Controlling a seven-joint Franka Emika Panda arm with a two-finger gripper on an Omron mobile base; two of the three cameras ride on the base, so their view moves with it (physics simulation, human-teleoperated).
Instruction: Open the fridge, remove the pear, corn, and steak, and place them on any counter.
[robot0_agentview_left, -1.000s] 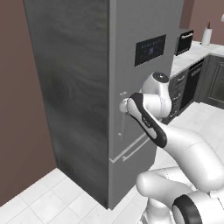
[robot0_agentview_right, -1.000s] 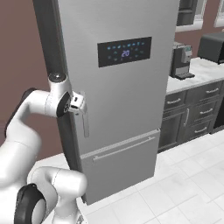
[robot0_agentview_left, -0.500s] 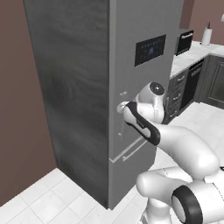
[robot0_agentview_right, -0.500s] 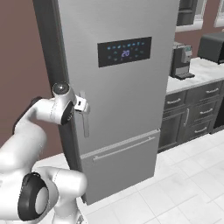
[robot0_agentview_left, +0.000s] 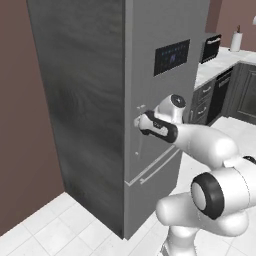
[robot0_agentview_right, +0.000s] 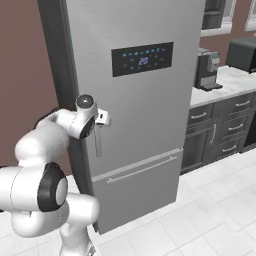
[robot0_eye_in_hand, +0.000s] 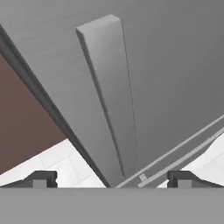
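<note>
Facing the shut fridge (robot0_agentview_right: 150, 110), the spread gripper (robot0_eye_in_hand: 111, 178) is near its handle (robot0_eye_in_hand: 109, 92).

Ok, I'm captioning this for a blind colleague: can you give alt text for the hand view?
The fridge's vertical bar handle runs up the closed grey fridge door, just ahead of the open gripper fingertips. White floor tiles and a brown wall show at the left.

Rendered home kitchen, tall grey fridge (robot0_agentview_right: 135, 115), marble countertop (robot0_agentview_right: 225, 80) over dark cabinets (robot0_agentview_right: 220, 135), coffee machine (robot0_agentview_right: 206, 69), white tile floor (robot0_agentview_right: 200, 215), brown walls (robot0_agentview_left: 20, 125)
</note>
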